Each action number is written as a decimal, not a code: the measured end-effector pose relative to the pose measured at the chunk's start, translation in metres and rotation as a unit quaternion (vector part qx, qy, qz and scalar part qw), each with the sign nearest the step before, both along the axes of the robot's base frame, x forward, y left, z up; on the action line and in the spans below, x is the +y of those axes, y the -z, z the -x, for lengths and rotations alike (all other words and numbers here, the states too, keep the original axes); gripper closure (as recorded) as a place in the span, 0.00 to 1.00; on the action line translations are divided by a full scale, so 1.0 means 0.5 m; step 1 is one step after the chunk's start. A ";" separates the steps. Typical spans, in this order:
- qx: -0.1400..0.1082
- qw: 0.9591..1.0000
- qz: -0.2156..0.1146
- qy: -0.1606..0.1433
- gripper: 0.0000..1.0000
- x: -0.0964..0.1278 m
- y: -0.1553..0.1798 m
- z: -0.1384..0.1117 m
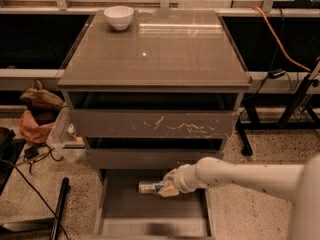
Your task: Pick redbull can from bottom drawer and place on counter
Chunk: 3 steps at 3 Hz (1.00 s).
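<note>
Pinching redbull can [148, 186] sideways with gripper [165, 188] inside open bottom drawer [145, 213]; white bowl [119, 17] on counter [165, 54].

Fig. 1. My arm [240, 176] enters at the lower right of the frame as a thick white tube, runs almost level toward the left with a slight upward slope, and narrows to a white wrist [186, 178] just right of the lower centre. At its tip the gripper [167, 188] sits in the lower centre of the frame, pointing left, its tan fingers [171, 189] closed on the right end of the redbull can [150, 186], which lies on its side and juts out to their left. A broad white curve of the body [307, 204] fills the lower right corner.
</note>
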<state>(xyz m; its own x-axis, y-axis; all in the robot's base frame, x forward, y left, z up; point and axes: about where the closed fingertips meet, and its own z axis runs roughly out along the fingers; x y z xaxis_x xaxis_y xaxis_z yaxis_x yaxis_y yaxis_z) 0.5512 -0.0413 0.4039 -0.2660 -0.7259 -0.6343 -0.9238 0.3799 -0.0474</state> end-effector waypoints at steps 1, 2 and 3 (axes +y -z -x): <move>-0.048 0.998 -0.037 0.010 1.00 -0.014 -0.199 0.024; -0.119 0.992 -0.045 0.019 1.00 -0.041 -0.424 0.060; -0.119 0.992 -0.045 0.019 1.00 -0.040 -0.424 0.060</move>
